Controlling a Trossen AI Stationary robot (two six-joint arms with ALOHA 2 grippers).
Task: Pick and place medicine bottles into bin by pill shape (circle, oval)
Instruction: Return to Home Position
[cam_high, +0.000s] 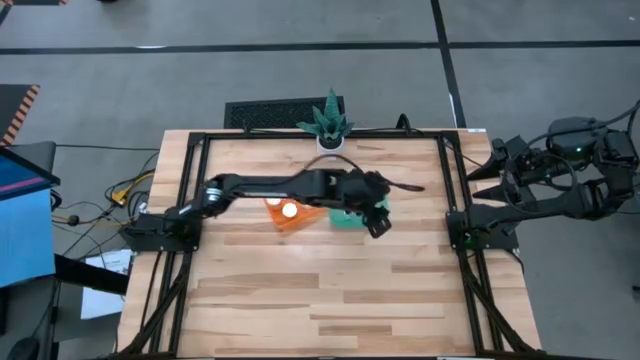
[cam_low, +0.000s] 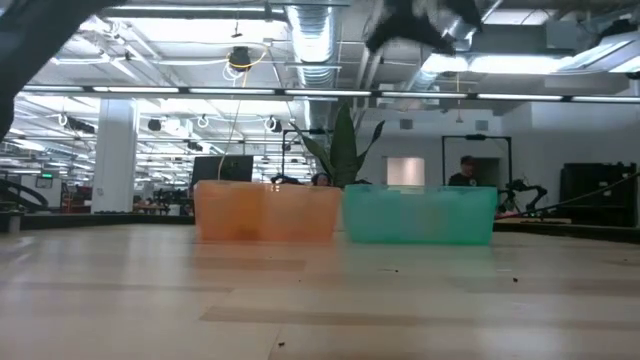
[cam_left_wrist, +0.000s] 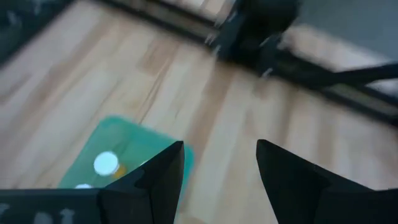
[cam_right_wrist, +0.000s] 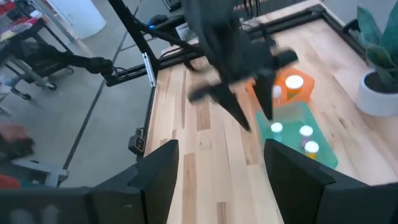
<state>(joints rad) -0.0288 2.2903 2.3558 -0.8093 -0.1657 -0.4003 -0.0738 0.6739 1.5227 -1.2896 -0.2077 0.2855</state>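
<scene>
I have the left gripper (cam_high: 377, 222) hanging high over the counter (cam_high: 330, 300), above the right end of the teal bin (cam_low: 420, 220). Its fingers (cam_left_wrist: 160, 177) are about half open with only bare wood between them. The medicine bottles (cam_right_wrist: 305, 131) lie below it and a little to its left. I count three white caps inside the teal bin, none touching the gripper. At least one more white-capped bottle (cam_right_wrist: 293, 83) stands in the orange bin (cam_low: 265, 215), which sits just left of the teal one, the two bins side by side near the middle of the counter.

The right gripper (cam_right_wrist: 221, 148) waits off the counter's right side, arm folded back — its fingers are also apart and hold nothing. A potted plant (cam_high: 329, 124) stands at the far edge, behind the bins.
</scene>
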